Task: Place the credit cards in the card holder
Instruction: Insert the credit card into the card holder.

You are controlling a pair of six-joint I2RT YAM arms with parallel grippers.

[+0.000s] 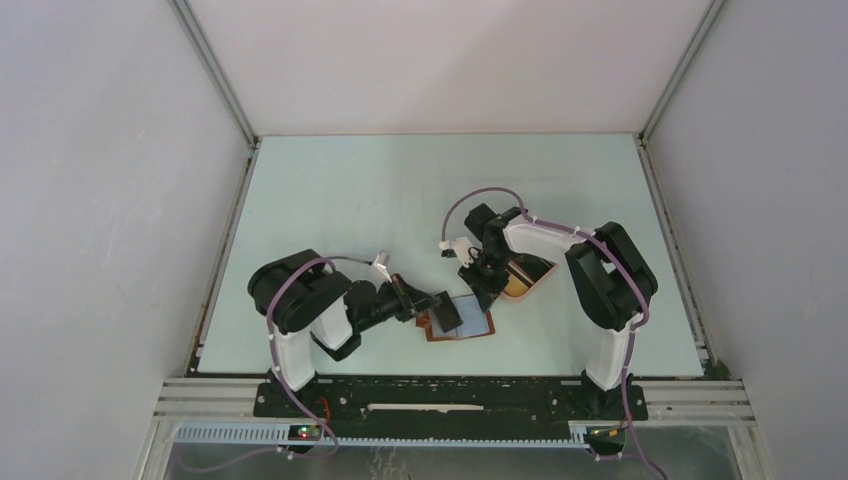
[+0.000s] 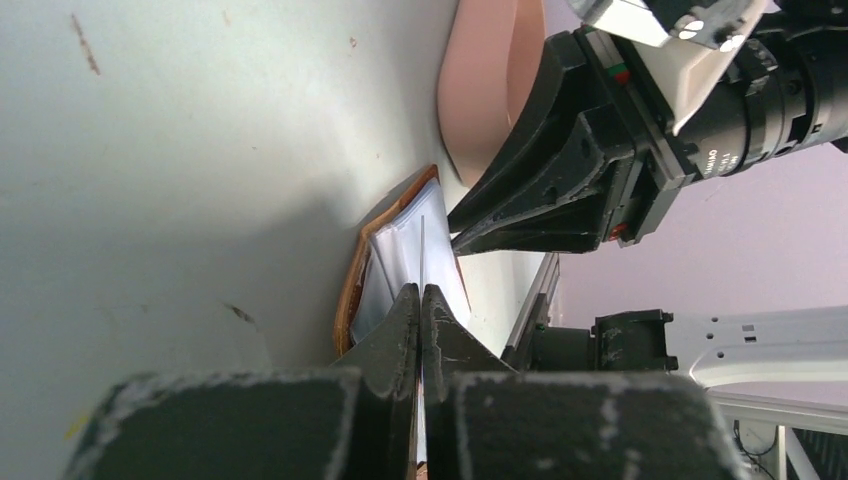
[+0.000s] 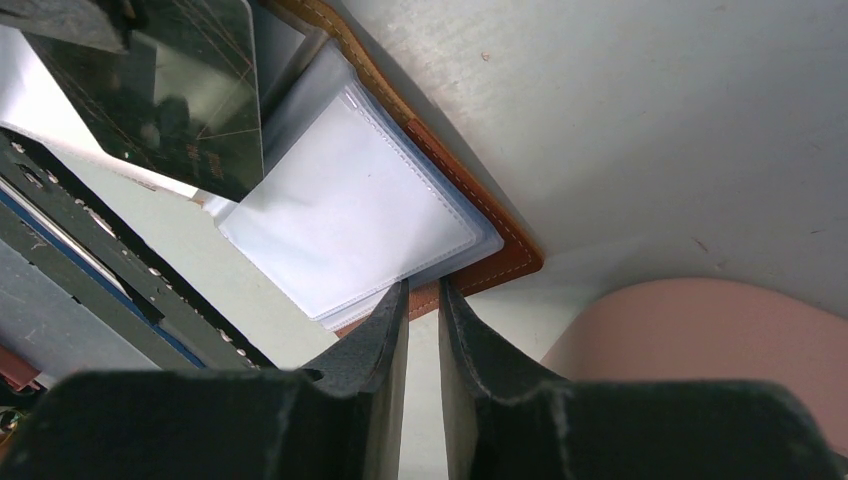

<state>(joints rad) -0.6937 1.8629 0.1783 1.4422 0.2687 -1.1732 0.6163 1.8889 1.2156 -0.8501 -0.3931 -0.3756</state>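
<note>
Pinching a black card (image 3: 170, 90) with unreadable lettering, left claw (image 2: 421, 292) hovers near parted, empty right claw (image 3: 424, 290).

The card holder (image 1: 462, 326) lies open and flat on the table, just beside the pink tray (image 3: 700, 340) but not touching it, on the tray's left side and nearer to the arm bases. It is reddish-brown leather with light stitching along its edge. Its inside faces up and shows a stack of clear plastic sleeves (image 3: 350, 210), which look pale and empty. One black card (image 3: 170, 90), glossy with fine gold lines, is tilted above the half of the holder that is farther from the tray. The left gripper (image 2: 421, 290) pinches it, and one edge points down toward the sleeves.
</note>
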